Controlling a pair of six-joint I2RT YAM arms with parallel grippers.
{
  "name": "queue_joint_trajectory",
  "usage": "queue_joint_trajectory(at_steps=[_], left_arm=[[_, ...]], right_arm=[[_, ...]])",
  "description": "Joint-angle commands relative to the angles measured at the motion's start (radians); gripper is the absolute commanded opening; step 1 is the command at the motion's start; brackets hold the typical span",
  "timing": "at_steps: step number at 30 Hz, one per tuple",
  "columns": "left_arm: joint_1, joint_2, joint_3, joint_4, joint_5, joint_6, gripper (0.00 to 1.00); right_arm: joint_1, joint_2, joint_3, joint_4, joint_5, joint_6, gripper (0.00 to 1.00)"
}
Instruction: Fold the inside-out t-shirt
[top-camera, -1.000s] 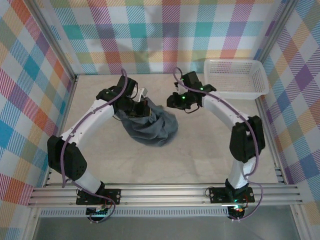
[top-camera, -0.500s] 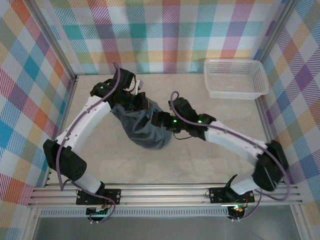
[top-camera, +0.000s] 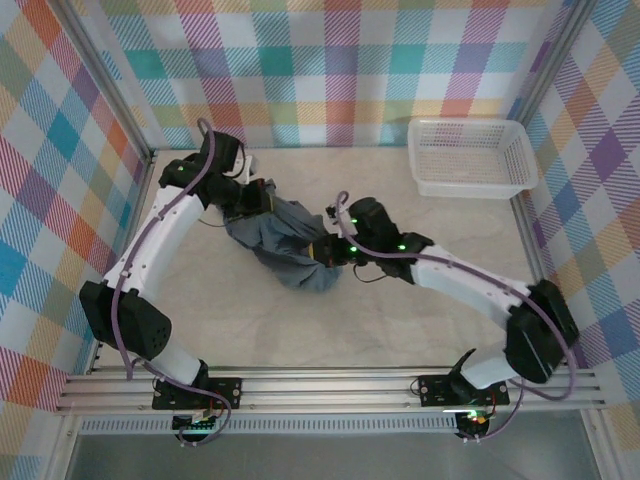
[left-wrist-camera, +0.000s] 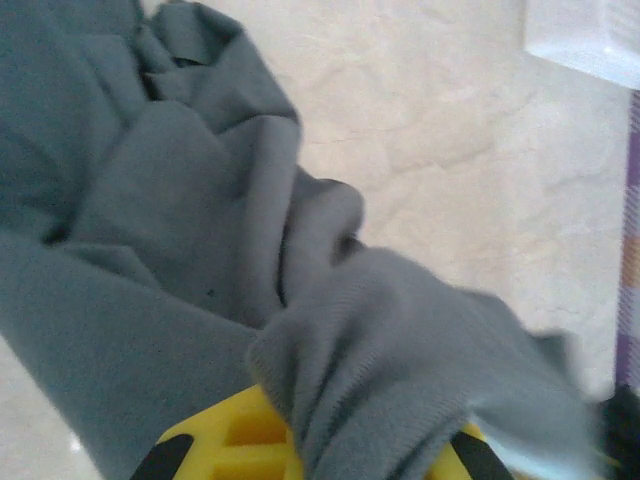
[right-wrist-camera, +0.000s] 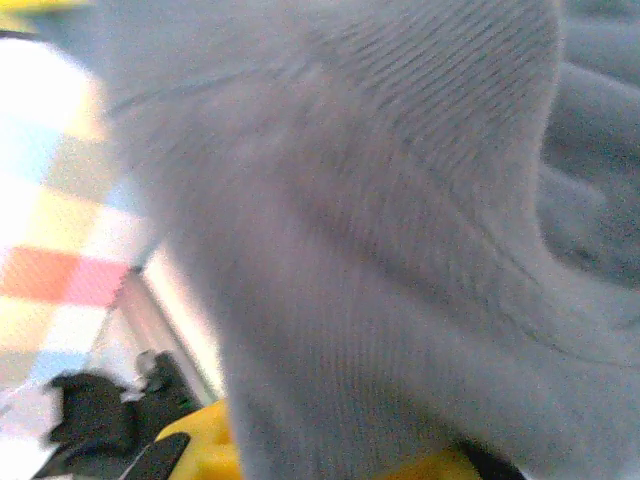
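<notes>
Left gripper (top-camera: 260, 199) and right gripper (top-camera: 320, 251) are both clenching the bunched inside-out t-shirt (top-camera: 286, 243); pulling apart is probably risking a thin pinch slipping free.

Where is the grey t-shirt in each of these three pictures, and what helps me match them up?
Top external: the t-shirt lies bunched on the table, left of centre.
Left wrist: the t-shirt covers the left side and the bottom.
Right wrist: the t-shirt, blurred and close up, spreads across most of the picture.
Shared landmark: the checked wall.
</notes>
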Motion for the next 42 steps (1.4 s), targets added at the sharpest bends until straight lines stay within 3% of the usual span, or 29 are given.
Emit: queue_joint_trajectory(at_steps=[1, 6, 9, 12, 16, 19, 24, 28, 36, 38, 40, 42], left_arm=[[0.015, 0.013, -0.03, 0.041, -0.041, 0.102, 0.01], [0.021, -0.085, -0.091, 0.08, -0.144, 0.1, 0.48], [0.012, -0.233, -0.219, 0.138, -0.236, 0.083, 0.58], [-0.053, -0.404, -0.383, 0.209, -0.262, 0.117, 0.55], [-0.216, -0.514, -0.515, 0.344, -0.085, 0.185, 0.49], [-0.295, -0.457, -0.507, 0.373, -0.134, 0.201, 0.51], [-0.298, -0.31, -0.486, 0.468, -0.11, 0.271, 0.61], [-0.296, -0.211, -0.465, 0.513, -0.173, 0.307, 0.62], [-0.287, -0.183, -0.457, 0.571, -0.191, 0.255, 0.34], [-0.282, -0.196, -0.466, 0.573, -0.178, 0.251, 0.21], [-0.273, -0.202, -0.467, 0.565, -0.133, 0.249, 0.01], [-0.266, -0.205, -0.456, 0.546, -0.074, 0.245, 0.0]], right_arm=[[-0.052, -0.057, -0.023, 0.063, -0.259, -0.118, 0.0], [-0.098, -0.051, -0.03, 0.099, -0.3, -0.087, 0.0], [-0.135, -0.023, -0.022, 0.114, -0.277, -0.029, 0.0], [-0.168, 0.008, 0.001, 0.099, -0.293, -0.014, 0.0], [-0.184, 0.034, 0.029, 0.07, -0.344, -0.029, 0.0], [-0.186, 0.048, 0.053, 0.054, -0.39, -0.033, 0.0], [-0.185, 0.052, 0.061, 0.062, -0.429, -0.001, 0.0], [-0.183, 0.046, 0.061, 0.077, -0.472, 0.016, 0.0], [-0.182, 0.034, 0.058, 0.019, -0.461, -0.006, 0.0], [-0.181, 0.038, 0.059, 0.015, -0.468, -0.008, 0.0], [-0.181, 0.045, 0.063, 0.013, -0.478, -0.009, 0.0], [-0.183, 0.051, 0.07, 0.006, -0.475, -0.009, 0.0]])
